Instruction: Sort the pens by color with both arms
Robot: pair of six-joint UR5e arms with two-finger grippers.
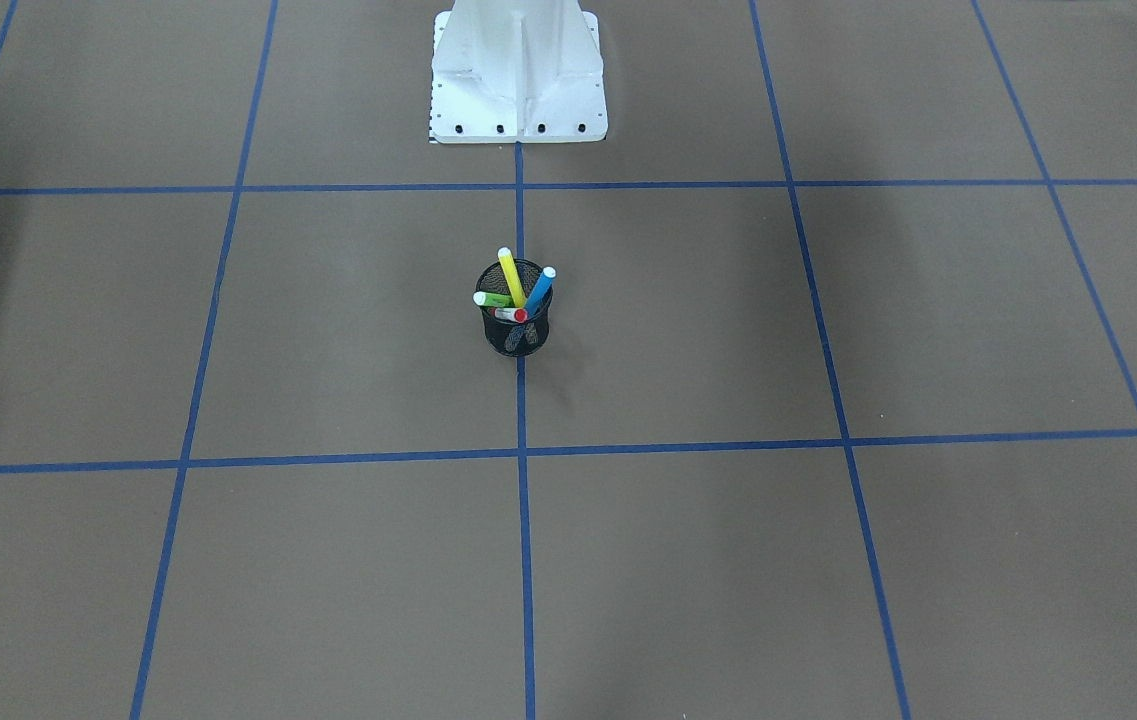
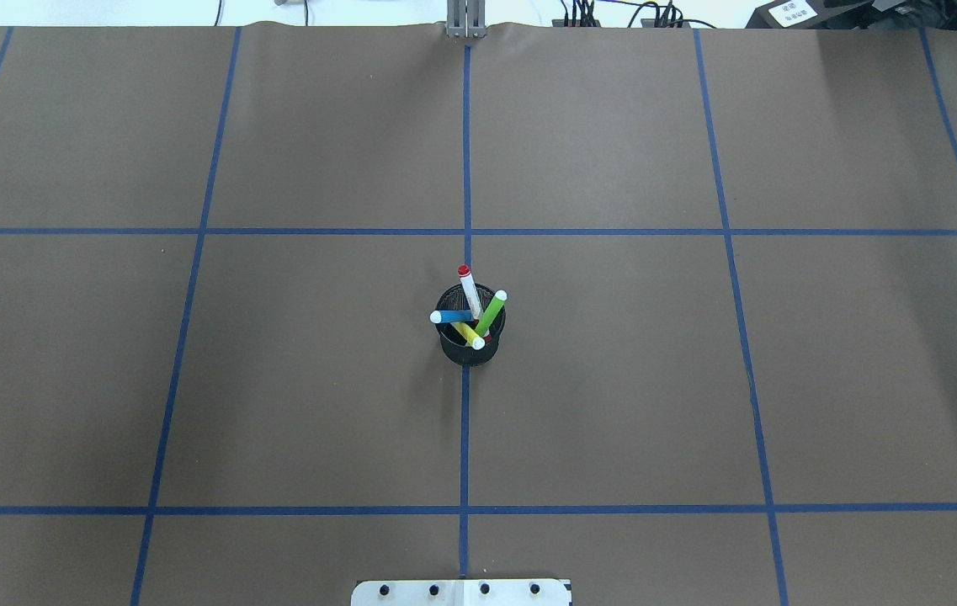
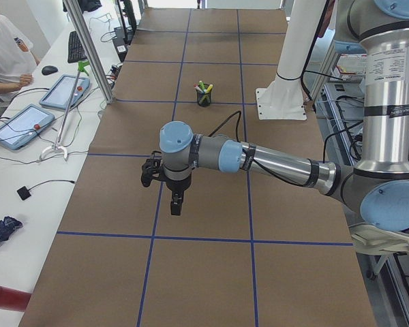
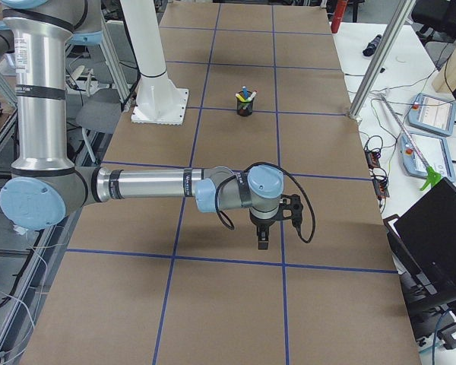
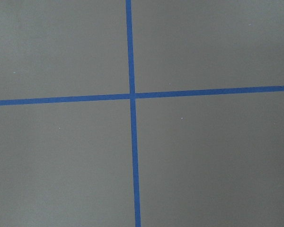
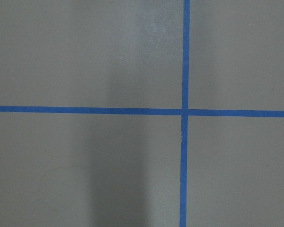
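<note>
While L tool (image 3: 175,208) & R tool (image 4: 262,243) hang above table (image 3: 204,272), opening's unclear.

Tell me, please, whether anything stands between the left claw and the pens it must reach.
Nothing visible does: the left claw hangs above the table, with only bare surface between it and the pens. Their lower ends sit inside the black mesh cup; the tops stick out.

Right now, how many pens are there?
4, all in the black mesh cup: white red-capped pen tipped away from the robot, green pen rightward, blue pen leftward, yellow pen toward the robot. None seems hidden.
</note>
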